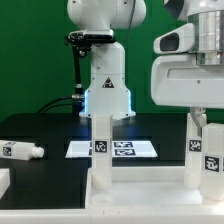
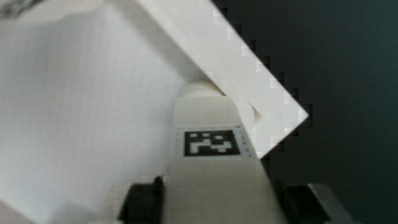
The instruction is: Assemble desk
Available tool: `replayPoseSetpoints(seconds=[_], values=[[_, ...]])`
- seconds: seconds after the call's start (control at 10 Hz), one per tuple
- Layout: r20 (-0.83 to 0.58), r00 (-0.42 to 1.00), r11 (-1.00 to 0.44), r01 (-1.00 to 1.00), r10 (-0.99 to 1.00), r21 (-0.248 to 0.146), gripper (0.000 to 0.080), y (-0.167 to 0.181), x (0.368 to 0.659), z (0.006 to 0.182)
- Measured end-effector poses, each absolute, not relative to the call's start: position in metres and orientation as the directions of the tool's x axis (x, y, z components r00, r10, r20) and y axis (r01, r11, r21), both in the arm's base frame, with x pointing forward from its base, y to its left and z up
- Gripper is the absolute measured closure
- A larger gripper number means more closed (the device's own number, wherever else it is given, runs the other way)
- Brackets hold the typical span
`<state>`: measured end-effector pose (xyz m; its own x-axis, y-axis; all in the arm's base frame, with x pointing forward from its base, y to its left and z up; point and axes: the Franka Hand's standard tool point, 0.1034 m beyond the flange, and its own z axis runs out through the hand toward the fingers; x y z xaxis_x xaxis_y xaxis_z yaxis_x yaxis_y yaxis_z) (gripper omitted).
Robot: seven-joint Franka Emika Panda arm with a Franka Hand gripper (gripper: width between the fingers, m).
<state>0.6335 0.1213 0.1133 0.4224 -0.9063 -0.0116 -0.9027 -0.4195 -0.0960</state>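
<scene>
— Where's the gripper point(image 2: 226, 198)?

— Astride a leg point(image 2: 217, 160), one finger point(image 2: 143, 200) on each side; they pinch it.

— And that leg?

— Upright at a corner of the tabletop point(image 2: 80, 100).

— Beyond it?

— Another leg point(image 1: 100, 150) stands on the panel, one point(image 1: 20, 151) lies on the table point(image 1: 50, 128), and the marker board point(image 1: 135, 149) sits behind.

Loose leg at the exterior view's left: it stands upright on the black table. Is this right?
No: the loose leg lies on its side on the black table, not upright. The exterior view shows it.
</scene>
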Motion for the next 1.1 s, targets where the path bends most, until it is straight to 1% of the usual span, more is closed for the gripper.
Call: replayPoseSetpoints(seconds=[0.1, 0.2, 0.6, 0.7, 0.8, 0.9, 1.0, 1.1], values=[[-0.065, 0.199, -0.191, -0.975, -0.978, -0.110, 0.0515, 0.1253, 0.6360, 0.1125], [-0.102, 0.083, -0.072, -0.991, -0.991, -0.110, 0.0515, 0.1222, 0.6373, 0.1124], [-0.099, 0.111, -0.099, -0.989, -0.989, -0.110, 0.0514, 0.1242, 0.6364, 0.1116], [-0.072, 0.332, -0.321, -0.938, -0.940, -0.131, 0.0411, 0.1210, 0.6373, 0.1121], [-0.048, 0.525, -0.515, -0.845, -0.850, -0.143, 0.0272, 0.1186, 0.6380, 0.1131], [-0.039, 0.641, -0.631, -0.763, -0.767, -0.143, 0.0188, 0.1174, 0.6373, 0.1128], [-0.032, 0.660, -0.650, -0.746, -0.751, -0.142, 0.0188, 0.1168, 0.6374, 0.1123], [-0.020, 0.715, -0.706, -0.694, -0.699, -0.142, 0.0157, 0.1156, 0.6374, 0.1120]])
